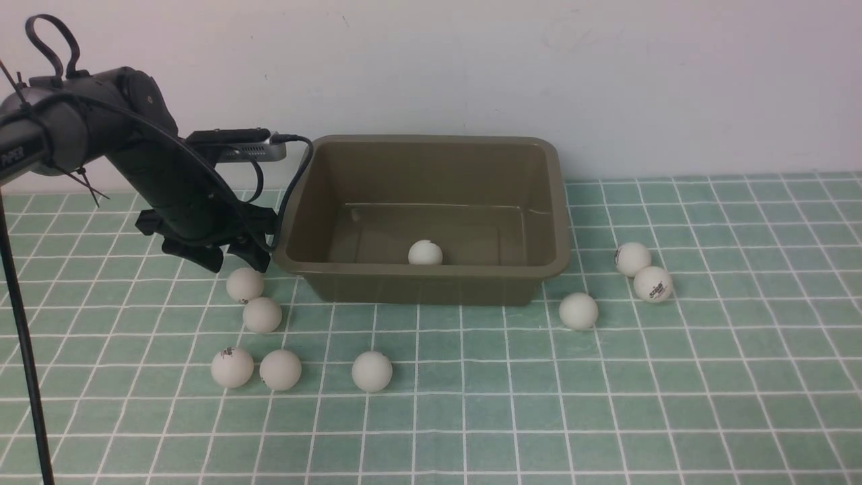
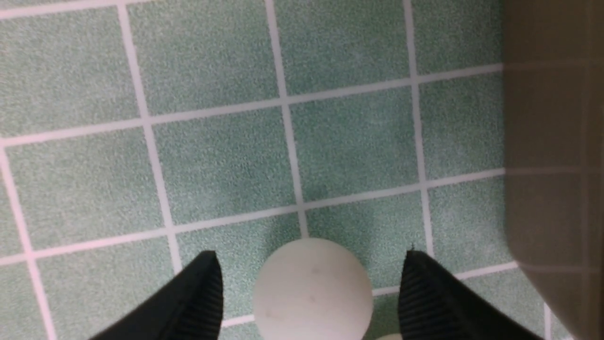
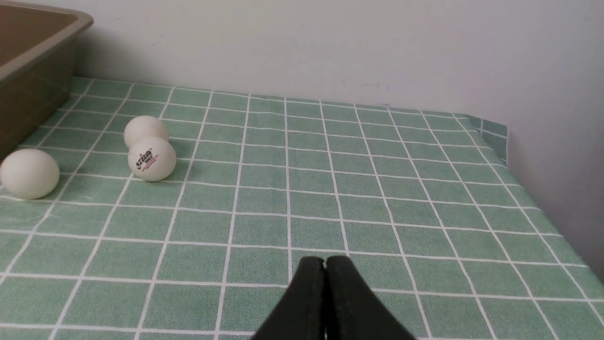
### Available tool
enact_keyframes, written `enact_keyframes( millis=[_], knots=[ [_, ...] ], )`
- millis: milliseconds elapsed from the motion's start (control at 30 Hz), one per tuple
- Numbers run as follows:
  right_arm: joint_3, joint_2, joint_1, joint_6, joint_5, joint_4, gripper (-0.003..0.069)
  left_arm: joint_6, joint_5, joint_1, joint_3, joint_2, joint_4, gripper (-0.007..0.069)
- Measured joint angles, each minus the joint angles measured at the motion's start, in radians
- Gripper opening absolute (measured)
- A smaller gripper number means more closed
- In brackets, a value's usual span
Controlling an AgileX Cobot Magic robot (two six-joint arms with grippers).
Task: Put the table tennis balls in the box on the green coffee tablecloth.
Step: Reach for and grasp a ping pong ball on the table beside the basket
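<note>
The olive-brown box [image 1: 417,288] stands on the green coffee tablecloth [image 1: 673,404] with one table tennis ball [image 1: 425,253] inside. Several more balls lie in front of the box's left end [image 1: 262,314], and three lie to its right [image 1: 578,310]. My left gripper [image 1: 227,263] hangs open just above the ball [image 1: 244,284] nearest the box's left front corner. In the left wrist view that ball [image 2: 314,288] sits between the two fingers with a gap on each side. In the right wrist view my right gripper [image 3: 324,259] is shut and empty, low over the cloth; all three of the right-hand balls [image 3: 152,158] lie ahead.
The box wall [image 2: 552,141] stands close beside my left gripper's fingers. A white wall runs behind the table. The cloth's far right corner [image 3: 493,130] and table edge show in the right wrist view. A black cable [image 1: 23,337] crosses the front view's left side.
</note>
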Motion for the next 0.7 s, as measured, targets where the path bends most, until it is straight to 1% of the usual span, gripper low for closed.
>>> enact_keyframes(
  millis=[700],
  knots=[
    [0.000, 0.000, 0.000, 0.000, 0.000, 0.000, -0.0018, 0.000, 0.026, 0.000, 0.000, 0.059, -0.003, 0.0449]
  ],
)
